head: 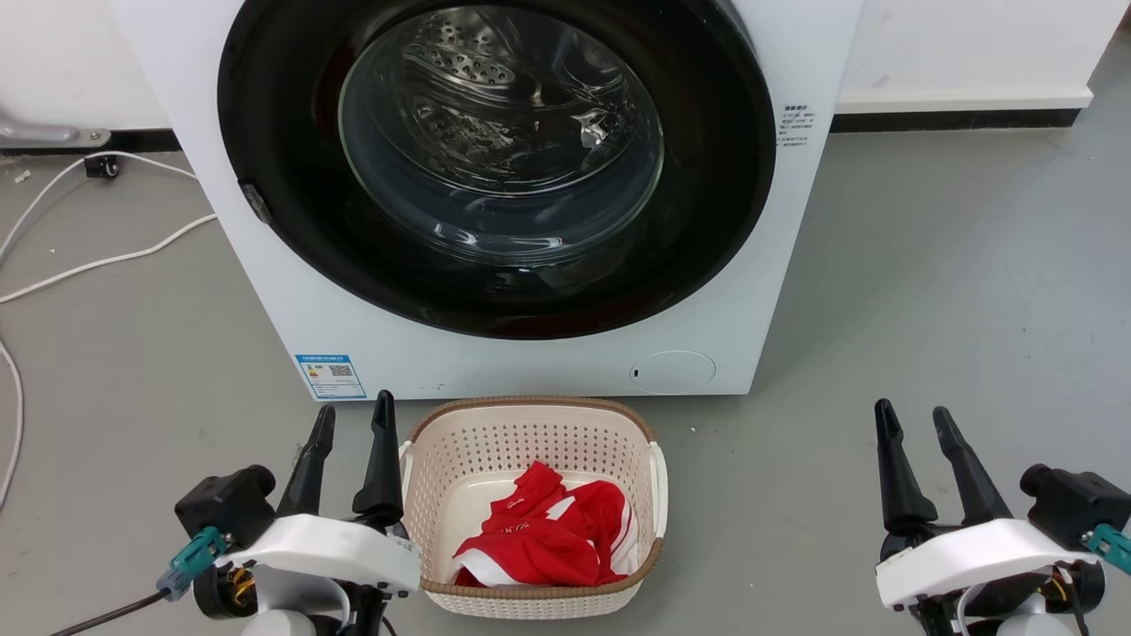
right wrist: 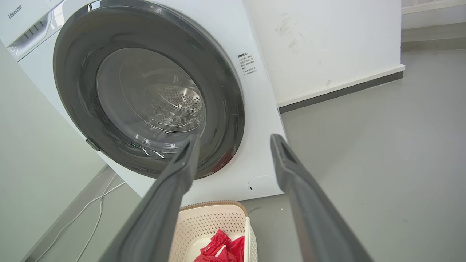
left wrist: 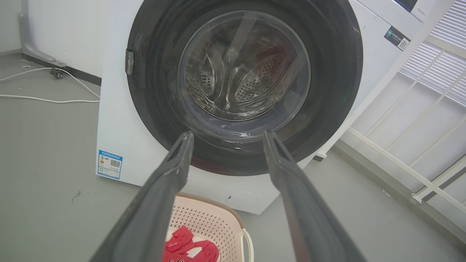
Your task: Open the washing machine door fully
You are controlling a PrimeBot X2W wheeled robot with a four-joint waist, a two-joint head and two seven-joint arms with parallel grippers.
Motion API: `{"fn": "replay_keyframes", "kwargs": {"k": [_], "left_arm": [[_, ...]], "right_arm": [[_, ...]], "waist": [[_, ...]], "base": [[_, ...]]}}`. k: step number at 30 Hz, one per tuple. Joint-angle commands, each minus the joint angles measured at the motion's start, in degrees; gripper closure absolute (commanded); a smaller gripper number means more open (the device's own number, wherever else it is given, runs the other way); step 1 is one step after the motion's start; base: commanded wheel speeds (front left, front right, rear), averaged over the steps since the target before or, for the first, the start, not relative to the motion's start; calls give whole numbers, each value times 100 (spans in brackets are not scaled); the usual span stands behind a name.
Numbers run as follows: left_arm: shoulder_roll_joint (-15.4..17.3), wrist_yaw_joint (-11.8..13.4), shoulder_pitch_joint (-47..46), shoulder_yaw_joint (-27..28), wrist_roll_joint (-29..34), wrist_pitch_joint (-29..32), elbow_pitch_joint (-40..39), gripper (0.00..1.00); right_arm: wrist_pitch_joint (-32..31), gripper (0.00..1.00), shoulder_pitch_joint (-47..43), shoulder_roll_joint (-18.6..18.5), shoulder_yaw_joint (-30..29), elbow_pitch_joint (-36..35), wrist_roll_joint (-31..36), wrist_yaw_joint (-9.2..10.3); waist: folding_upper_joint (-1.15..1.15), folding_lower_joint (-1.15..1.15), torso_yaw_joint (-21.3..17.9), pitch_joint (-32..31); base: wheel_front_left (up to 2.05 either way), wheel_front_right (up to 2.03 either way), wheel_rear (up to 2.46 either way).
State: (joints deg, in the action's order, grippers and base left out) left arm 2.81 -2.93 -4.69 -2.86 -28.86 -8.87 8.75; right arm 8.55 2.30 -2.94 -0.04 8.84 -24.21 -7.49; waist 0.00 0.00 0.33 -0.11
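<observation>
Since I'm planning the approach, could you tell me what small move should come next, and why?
Probably raise the left gripper toward the small grey tab on the left rim of the washing machine door: the door looks shut, and this open gripper is the one nearer that tab.

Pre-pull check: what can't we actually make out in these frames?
Head view: top of the washing machine door cut off by the top edge.
Head view: grey tab on the door's left rim, too small to tell handle from latch.
Head view: label right of the door, text too small to read.
Left wrist view: red garment cut off by the bottom edge.
</observation>
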Motion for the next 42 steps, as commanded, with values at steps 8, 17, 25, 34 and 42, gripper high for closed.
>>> {"fn": "replay_keyframes", "kwargs": {"k": [8,17,25,34,42], "left_arm": [[13,81,-2,-26,573,-160,-1,0],[13,113,16,-73,1058,-274,24,0],[13,143,27,-97,1433,-370,2,0],[12,168,54,-156,1955,-501,-14,0],[11,212,58,-175,2252,-577,92,0]], "right_arm": [[130,0,96,4,54,-3,593,0],[218,0,74,6,66,-20,1095,0],[291,0,67,8,56,-32,1487,1],[381,0,37,9,46,-27,1960,1],[416,0,29,11,68,20,2218,1]], "waist": [[0,0,23,4],[0,0,32,12],[0,0,42,23],[0,0,75,12],[0,0,67,-1]], "base": [[0,0,0],[0,0,0],[0,0,0],[0,0,0],[0,0,0]]}}
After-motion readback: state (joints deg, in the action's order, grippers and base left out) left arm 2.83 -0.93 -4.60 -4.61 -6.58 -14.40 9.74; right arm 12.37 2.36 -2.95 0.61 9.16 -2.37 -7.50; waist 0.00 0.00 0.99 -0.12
